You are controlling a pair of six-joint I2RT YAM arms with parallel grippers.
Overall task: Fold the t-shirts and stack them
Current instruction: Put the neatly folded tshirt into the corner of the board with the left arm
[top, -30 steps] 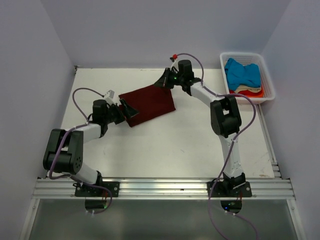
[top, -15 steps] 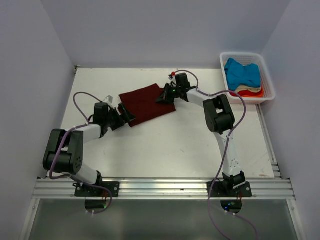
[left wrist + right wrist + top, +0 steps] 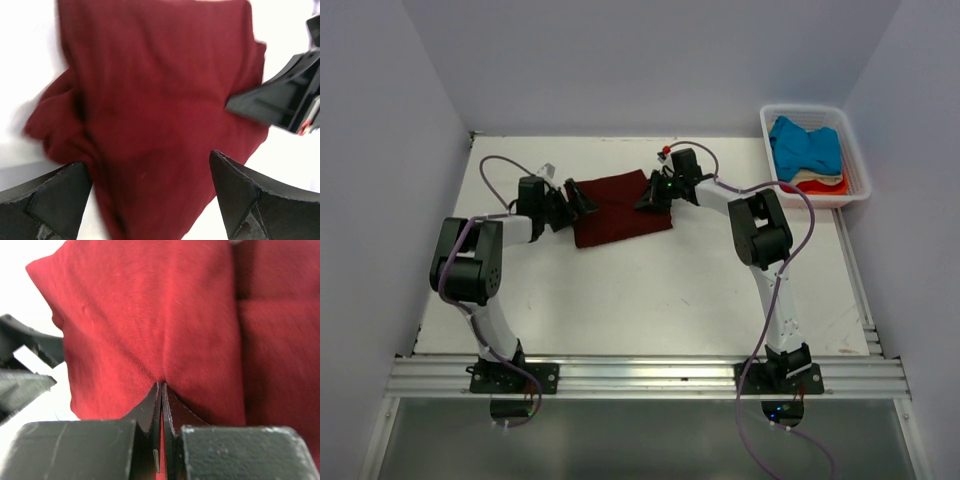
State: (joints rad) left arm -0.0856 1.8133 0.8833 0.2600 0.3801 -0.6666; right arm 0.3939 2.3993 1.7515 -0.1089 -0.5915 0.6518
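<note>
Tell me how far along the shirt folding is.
Done: the maroon shirt lies partly folded on the table. In hand: the right pincer pinches one side; the left pincer stands open at the opposite side. Left: the other shirts sit in the basket; no stack yet.

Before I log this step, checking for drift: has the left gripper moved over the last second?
Yes. The left gripper has moved away from the rail, toward the back wall.
</note>
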